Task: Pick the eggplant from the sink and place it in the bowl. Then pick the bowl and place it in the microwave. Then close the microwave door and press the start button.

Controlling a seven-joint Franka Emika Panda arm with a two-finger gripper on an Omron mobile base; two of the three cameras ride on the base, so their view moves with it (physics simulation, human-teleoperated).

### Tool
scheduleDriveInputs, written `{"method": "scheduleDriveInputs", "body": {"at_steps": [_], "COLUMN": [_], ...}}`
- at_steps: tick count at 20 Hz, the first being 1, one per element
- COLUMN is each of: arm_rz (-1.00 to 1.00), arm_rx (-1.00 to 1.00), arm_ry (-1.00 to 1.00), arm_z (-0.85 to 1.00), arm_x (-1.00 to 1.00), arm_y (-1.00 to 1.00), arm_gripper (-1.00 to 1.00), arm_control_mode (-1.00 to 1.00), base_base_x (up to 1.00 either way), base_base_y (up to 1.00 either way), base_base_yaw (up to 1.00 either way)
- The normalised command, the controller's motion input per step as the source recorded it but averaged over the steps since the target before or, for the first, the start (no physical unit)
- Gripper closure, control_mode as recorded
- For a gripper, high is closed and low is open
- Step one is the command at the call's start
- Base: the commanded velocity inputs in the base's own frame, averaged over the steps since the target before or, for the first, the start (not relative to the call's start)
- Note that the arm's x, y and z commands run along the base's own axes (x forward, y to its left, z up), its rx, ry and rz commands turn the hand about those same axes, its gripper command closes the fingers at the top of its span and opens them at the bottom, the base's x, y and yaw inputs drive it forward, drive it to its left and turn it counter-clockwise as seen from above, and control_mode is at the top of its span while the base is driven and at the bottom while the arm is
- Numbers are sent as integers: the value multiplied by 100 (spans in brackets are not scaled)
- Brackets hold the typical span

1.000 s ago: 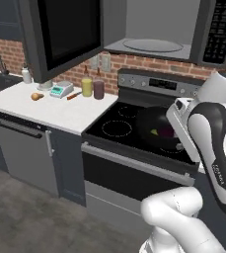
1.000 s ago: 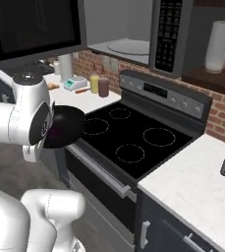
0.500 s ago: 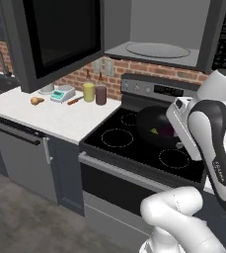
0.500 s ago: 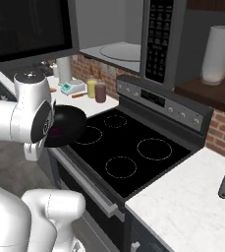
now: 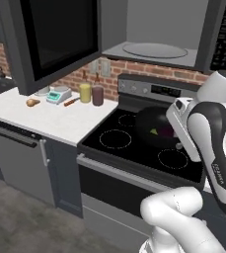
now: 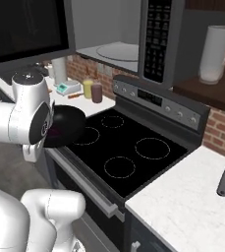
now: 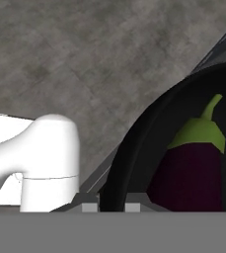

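Carrying bowl w/ eggplant inside; pincer clamped on bowl rim, held above stove, near arm. Step: bowl to microwave. Next move likely needs lift up to open cavity, kept level. Eggplant: dark purple, green cap, lying in bowl. Microwave door stands open.

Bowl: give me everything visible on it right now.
The bowl is plain matte black, round, wide and shallow, with a thick smooth rim. It is off any surface, held by the claw, whose fingertips straddle the rim, one inside and one outside. In the base views it hangs over the front of the stove, level with the cooktop and partly hidden by the arm. Inside lies the eggplant, dark purple with a green cap and stem.
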Motion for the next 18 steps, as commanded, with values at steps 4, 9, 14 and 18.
{"method": "scheduleDriveInputs", "body": {"at_steps": [4, 9, 14, 18], "arm_rz": [0, 0, 0, 0], "arm_rx": [0, 0, 0, 0], "arm_ry": [0, 0, 0, 0], "arm_z": [0, 0, 0, 0], "arm_x": [0, 0, 0, 0], "arm_y": [0, 0, 0, 0], "arm_gripper": [100, 100, 100, 100], "arm_control_mode": [100, 100, 100, 100], "base_base_x": [82, 73, 20, -49], "base_base_y": [22, 26, 8, 8], "base_base_yaw": [-18, -38, -9, 0]}}
